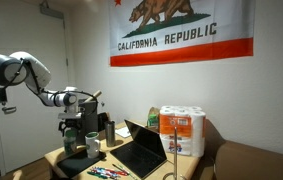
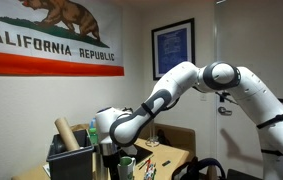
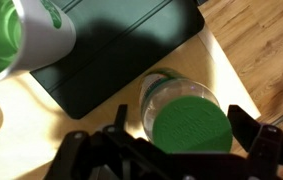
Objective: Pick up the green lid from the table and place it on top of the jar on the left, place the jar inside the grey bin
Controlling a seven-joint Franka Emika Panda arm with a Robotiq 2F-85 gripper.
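Wrist view puts you past the first step: the lid sits on the jar, which stands on the table at about 5 o'clock from the bin — just beside it, not inside. Your gripper hangs over the jar, jaws spread to either side, pinching nothing. Left to do, I'd judge: grasp the jar and set it in the bin. The tabletop is pale wood; a flag and a laptop show in an exterior view.

1. the arm is glossy white, made of fat rounded segments
2. there are dark grey rings at the joints in both exterior views
3. the gripper is all matte black, with angular fingers
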